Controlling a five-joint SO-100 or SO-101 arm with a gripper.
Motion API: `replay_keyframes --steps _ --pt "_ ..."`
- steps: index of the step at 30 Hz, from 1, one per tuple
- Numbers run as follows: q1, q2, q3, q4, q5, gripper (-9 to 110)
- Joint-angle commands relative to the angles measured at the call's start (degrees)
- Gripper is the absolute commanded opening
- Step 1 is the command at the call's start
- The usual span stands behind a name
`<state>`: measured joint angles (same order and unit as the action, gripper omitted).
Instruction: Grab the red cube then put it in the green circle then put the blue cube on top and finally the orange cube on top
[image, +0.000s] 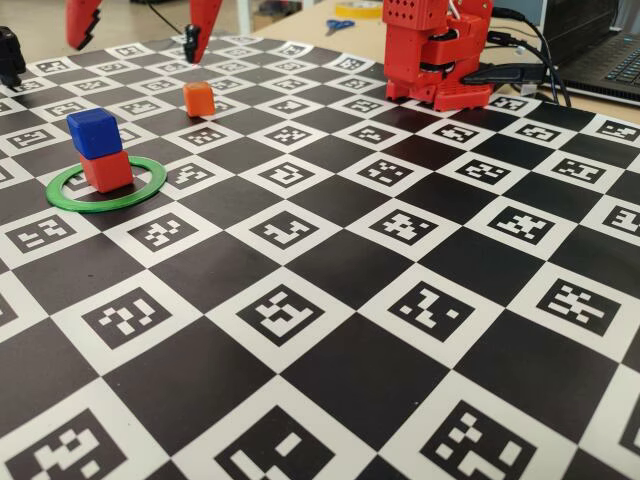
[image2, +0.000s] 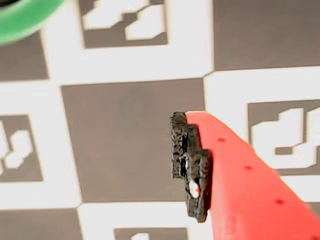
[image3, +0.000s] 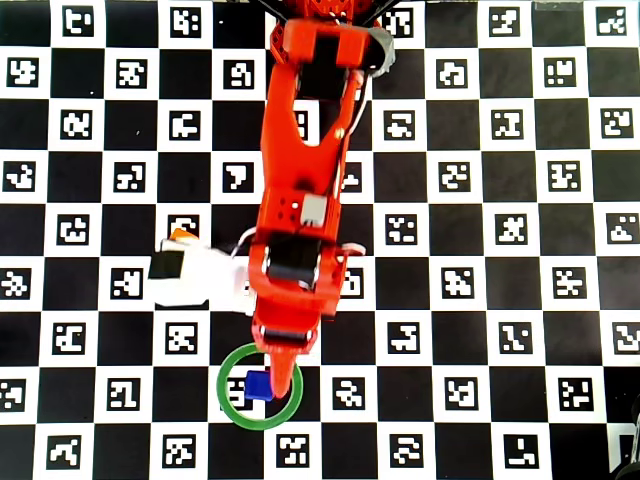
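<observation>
In the fixed view the blue cube (image: 94, 132) sits on the red cube (image: 107, 170) inside the green circle (image: 140, 190). The orange cube (image: 198, 98) stands alone on the board, farther back and to the right. My gripper (image: 135, 40) hangs above the board, open wide, with nothing between its fingers. The wrist view shows one red finger with its black pad (image2: 189, 165) over a dark square, and an arc of the green circle (image2: 25, 20). From overhead, a red finger (image3: 286, 378) reaches over the green circle (image3: 228, 405) beside the blue cube (image3: 258, 385). The orange cube (image3: 180, 236) is mostly hidden.
The board is a black-and-white checker of printed markers (image: 300, 320). The arm's red base (image: 435, 55) stands at the back right in the fixed view, with cables and a laptop (image: 600, 50) behind it. Scissors (image: 338, 25) lie beyond the board.
</observation>
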<state>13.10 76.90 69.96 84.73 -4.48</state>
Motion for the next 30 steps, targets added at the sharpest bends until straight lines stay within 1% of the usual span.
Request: replay_keyframes --steps 1,8,16,20,30 --pt "3.6 12.1 4.0 -1.4 -1.2 50" --pt "12.1 17.0 12.0 -4.0 -6.2 50" --pt "20.2 15.5 15.6 -5.1 -8.4 50" --pt "22.9 14.2 16.6 -6.3 -9.5 50" --pt "25.2 12.5 25.5 -16.0 -12.1 50"
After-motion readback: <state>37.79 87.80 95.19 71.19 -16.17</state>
